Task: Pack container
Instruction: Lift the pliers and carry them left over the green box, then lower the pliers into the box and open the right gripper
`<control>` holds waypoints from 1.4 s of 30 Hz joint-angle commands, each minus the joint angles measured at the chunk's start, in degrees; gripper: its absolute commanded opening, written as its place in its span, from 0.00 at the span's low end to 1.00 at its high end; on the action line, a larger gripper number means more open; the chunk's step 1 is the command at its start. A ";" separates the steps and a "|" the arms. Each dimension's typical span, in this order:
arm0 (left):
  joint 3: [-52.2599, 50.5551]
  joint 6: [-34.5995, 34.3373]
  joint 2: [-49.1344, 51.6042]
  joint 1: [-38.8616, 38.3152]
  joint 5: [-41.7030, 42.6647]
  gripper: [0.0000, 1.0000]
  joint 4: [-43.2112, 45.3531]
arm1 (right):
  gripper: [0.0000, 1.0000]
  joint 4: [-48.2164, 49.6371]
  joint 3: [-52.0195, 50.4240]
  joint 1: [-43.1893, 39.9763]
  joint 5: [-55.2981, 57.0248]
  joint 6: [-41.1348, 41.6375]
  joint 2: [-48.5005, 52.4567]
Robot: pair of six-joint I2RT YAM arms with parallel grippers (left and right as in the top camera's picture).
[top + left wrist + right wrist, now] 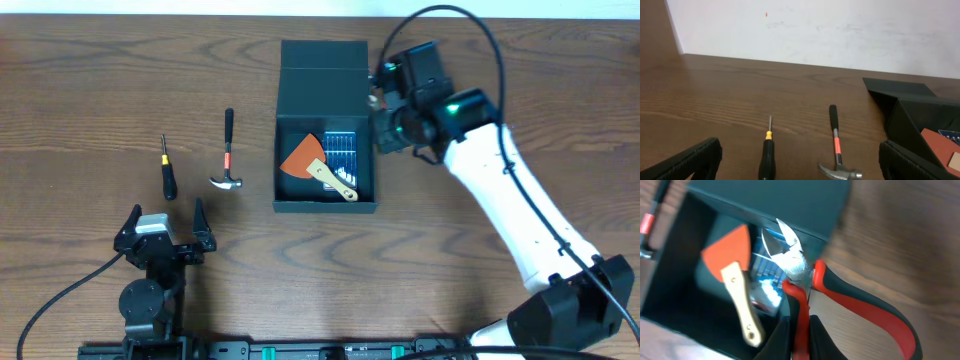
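The dark teal container [325, 207] stands open mid-table with its flap lid [322, 68] folded back. Inside lie an orange scraper with a wooden handle [305, 157] and a small blue case of silver bits [340, 150]. My right gripper [800, 330] is shut on one red-and-black handle of a pair of side cutters [795, 267]. The cutters' tips hang over the container's right rim [790, 200]. In the overhead view this gripper [385, 105] sits at the box's right edge. My left gripper [166, 222] rests open and empty near the front left.
A black-handled screwdriver [168, 172] and a small claw hammer with a red band [229, 155] lie on the wooden table left of the container. Both show ahead of the left gripper [800, 165], the screwdriver [767, 157] left of the hammer [836, 145].
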 commanded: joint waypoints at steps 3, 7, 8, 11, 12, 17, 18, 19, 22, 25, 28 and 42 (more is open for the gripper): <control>-1.20 0.96 -0.35 -0.20 -0.48 0.99 -1.88 | 0.02 0.74 1.49 3.98 3.41 5.81 0.39; -1.20 0.96 -0.35 -0.17 -0.48 0.98 -1.88 | 0.01 0.76 1.46 5.20 3.96 7.78 0.68; -1.20 0.96 -0.35 -0.17 -0.46 0.99 -1.88 | 0.01 0.76 1.46 5.31 3.93 7.78 0.76; -1.20 0.96 -0.35 -0.17 -0.48 0.98 -1.88 | 0.02 0.76 1.46 5.84 3.87 7.82 1.51; -1.20 0.96 -0.35 -0.17 -0.48 0.99 -1.88 | 0.03 0.76 1.46 6.01 3.89 7.80 1.79; -1.20 0.96 -0.35 -0.17 -0.48 0.99 -1.88 | 0.03 0.79 1.46 8.35 3.89 7.80 4.46; -1.20 0.96 -0.35 -0.17 -0.46 0.98 -1.88 | 0.03 0.81 1.46 9.07 3.89 7.82 5.31; -1.20 0.96 -0.35 -0.20 -0.46 0.99 -1.88 | 0.03 0.92 1.46 9.51 3.89 7.82 5.88; -1.20 0.96 -0.35 -0.20 -0.46 0.99 -1.88 | 0.03 1.14 1.46 10.93 3.89 7.85 8.04; -1.20 0.96 -0.35 -0.17 -0.48 0.99 -1.88 | 0.03 1.09 1.46 12.04 3.91 7.87 10.45; -1.20 0.96 -0.35 -0.17 -0.48 0.98 -1.88 | 0.03 1.11 1.46 12.52 3.89 7.89 12.57; -1.20 0.96 -0.35 -0.20 -0.48 0.99 -1.88 | 0.04 2.21 1.46 12.57 3.91 7.82 20.94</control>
